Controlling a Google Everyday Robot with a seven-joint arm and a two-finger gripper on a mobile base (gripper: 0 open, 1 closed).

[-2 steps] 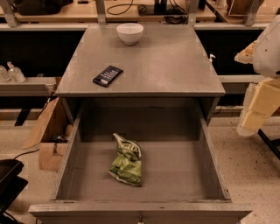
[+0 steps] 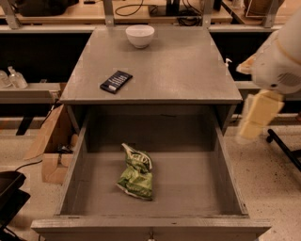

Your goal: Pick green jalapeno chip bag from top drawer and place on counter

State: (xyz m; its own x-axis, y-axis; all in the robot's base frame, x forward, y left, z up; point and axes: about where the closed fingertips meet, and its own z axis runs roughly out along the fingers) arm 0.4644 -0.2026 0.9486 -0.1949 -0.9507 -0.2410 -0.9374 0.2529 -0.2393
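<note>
Bag [image 2: 137, 176] lies crumpled on the floor of the open drawer [image 2: 231, 181], well to the left of the pincer [image 2: 257, 118] and lower, a little left of the drawer's middle. It is in the same spot and pose as in the earlier frame.

The pincer has changed place. It hangs outside the cabinet, off the right edge of the worktop [image 2: 178, 70]. Its pale, blurred end has swung leftward, nearer the drawer's right front corner than before. The white arm [image 2: 278, 61] above it has moved left too. The pincer is wide open; it holds nothing that can be seen.

The bowl [image 2: 140, 35] and the black packet [image 2: 116, 81] rest on the worktop just as they did earlier. Both are far to the pincer's left, the bowl at the back and the packet near the left front edge.

The drawer's right wall and the worktop's right front corner stand between the pincer and the bag. Below the pincer and to its right, a black bar [image 2: 283, 147] slants across the speckled floor. Beyond the cabinet on the far side from the pincer stand a cardboard box [image 2: 51, 141] and two clear bottles [image 2: 14, 77]. Behind the worktop, a wooden bench [image 2: 155, 14] carries cables.
</note>
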